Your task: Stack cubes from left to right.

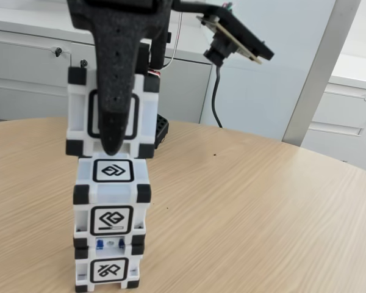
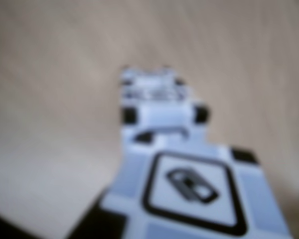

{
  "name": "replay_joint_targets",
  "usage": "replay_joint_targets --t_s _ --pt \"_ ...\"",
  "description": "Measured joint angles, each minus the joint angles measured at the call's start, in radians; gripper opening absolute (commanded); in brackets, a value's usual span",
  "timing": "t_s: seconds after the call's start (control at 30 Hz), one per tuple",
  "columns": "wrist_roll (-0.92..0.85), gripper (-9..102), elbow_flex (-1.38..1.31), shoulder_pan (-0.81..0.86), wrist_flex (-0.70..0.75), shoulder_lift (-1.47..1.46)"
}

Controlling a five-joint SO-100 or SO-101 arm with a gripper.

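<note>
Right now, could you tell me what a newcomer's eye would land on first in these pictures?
The tower of cubes at the left of the fixed view: a bottom cube, a middle cube, and a top cube sitting on it or just above, slightly askew. The black gripper reaches down over the top cube's front face. Round it spreads the wooden table.

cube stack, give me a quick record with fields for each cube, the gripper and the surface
top cube: held in the gripper, at or just above the middle cube, seating unclear
middle cube: on the bottom cube
bottom cube: on the table
gripper: shut on the top cube, black finger across its front face
table: light wood
wrist view: blurred, top cube face nearest
</note>
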Motion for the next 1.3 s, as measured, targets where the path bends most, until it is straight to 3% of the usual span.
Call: replay_joint_targets --t_s 0.37,0.63,0.93,1.17,1.3 --pt "-0.015 21 -0.003 0.003 -0.015 -0.110" --pt "-0.048 41 0.002 0.002 -0.020 -0.133" --pt "-0.051 47 0.000 0.002 -0.020 -0.129" --pt "-0.051 45 0.002 -0.003 -0.020 0.089" --pt "-0.052 28 0.002 -0.003 -0.018 0.282"
